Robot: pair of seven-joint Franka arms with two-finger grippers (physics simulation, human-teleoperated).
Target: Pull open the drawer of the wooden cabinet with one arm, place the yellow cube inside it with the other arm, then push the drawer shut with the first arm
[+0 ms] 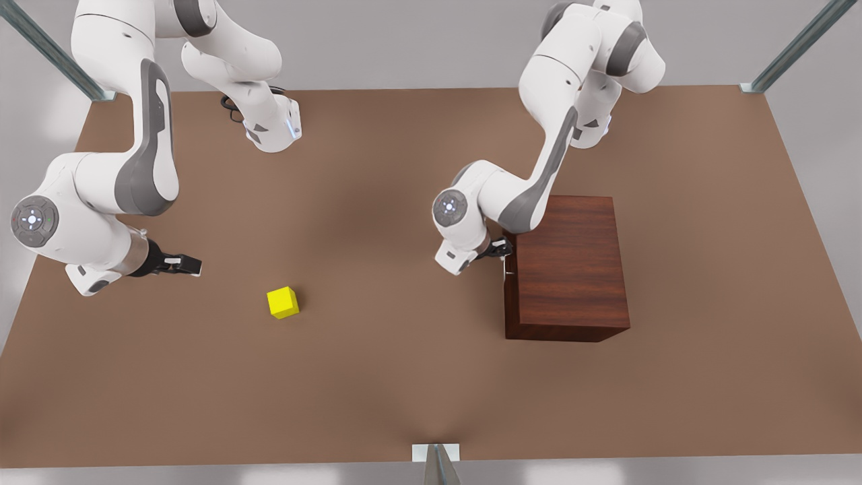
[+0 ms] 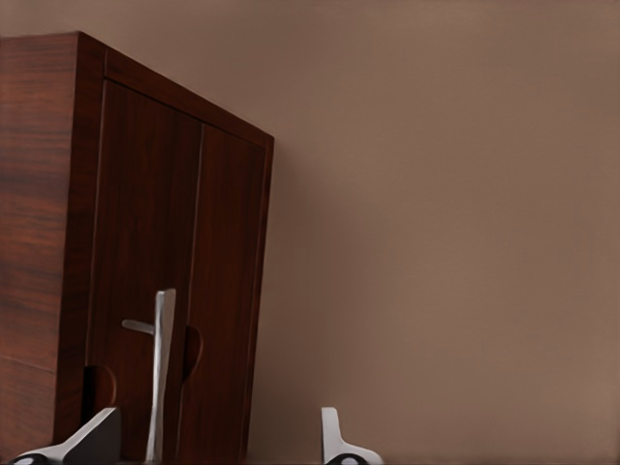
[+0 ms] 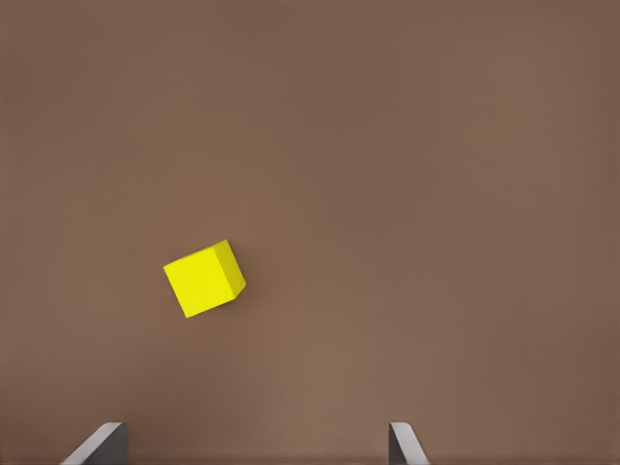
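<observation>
The wooden cabinet [image 1: 569, 266] stands on the table toward the front view's right. Its drawer [image 2: 136, 242] sits flush in the face that looks toward the front view's left, with a thin silver handle [image 2: 160, 368] on it. My left gripper [image 1: 504, 250] is right at that face and open; the handle stands between its fingertips [image 2: 334, 436], near one finger and untouched. The yellow cube [image 1: 283, 302] lies on the table toward the front view's left. My right gripper [image 1: 192, 265] hovers open some way to the left of it, and the cube [image 3: 203, 279] lies ahead of its fingers.
The brown table [image 1: 404, 377] has wide bare room between cube and cabinet. Metal frame posts [image 1: 438, 461] stand at the table's corners and at the near edge's middle. Both arm bases [image 1: 273, 128] sit along the far edge.
</observation>
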